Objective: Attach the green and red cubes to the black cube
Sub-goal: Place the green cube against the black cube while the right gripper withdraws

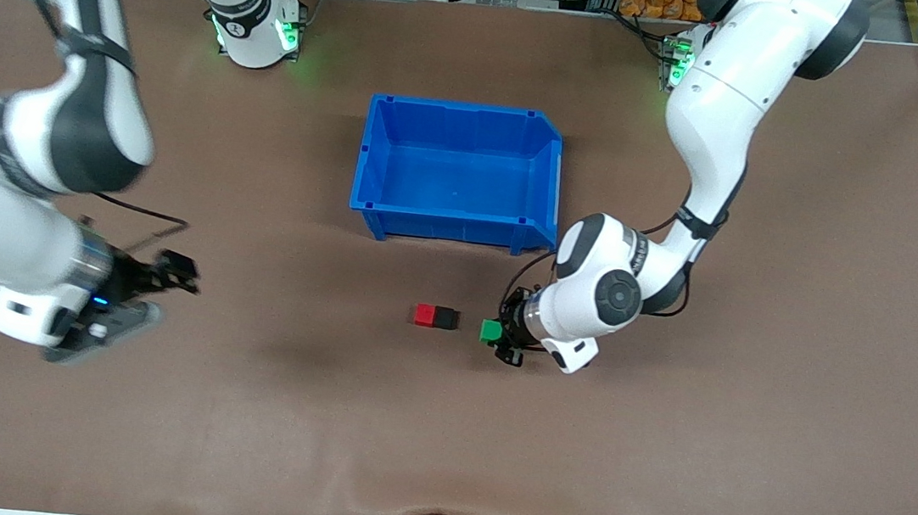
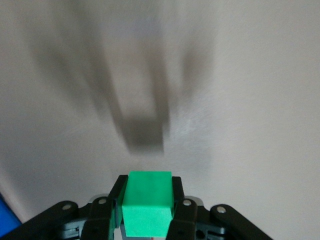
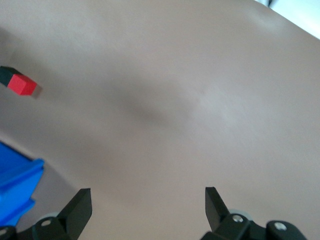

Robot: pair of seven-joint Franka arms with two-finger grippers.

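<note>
The red cube (image 1: 424,314) and the black cube (image 1: 445,318) sit joined side by side on the brown table, nearer the front camera than the blue bin. Both show in the right wrist view, red (image 3: 22,85) and black (image 3: 7,75). My left gripper (image 1: 497,335) is shut on the green cube (image 1: 490,331), held just above the table beside the black cube with a small gap. The left wrist view shows the green cube (image 2: 147,203) clamped between both fingers. My right gripper (image 1: 167,278) is open and empty, up over the table toward the right arm's end.
The blue bin (image 1: 375,159) stands in the middle of the table, farther from the front camera than the cubes; its corner shows in the right wrist view (image 3: 15,190).
</note>
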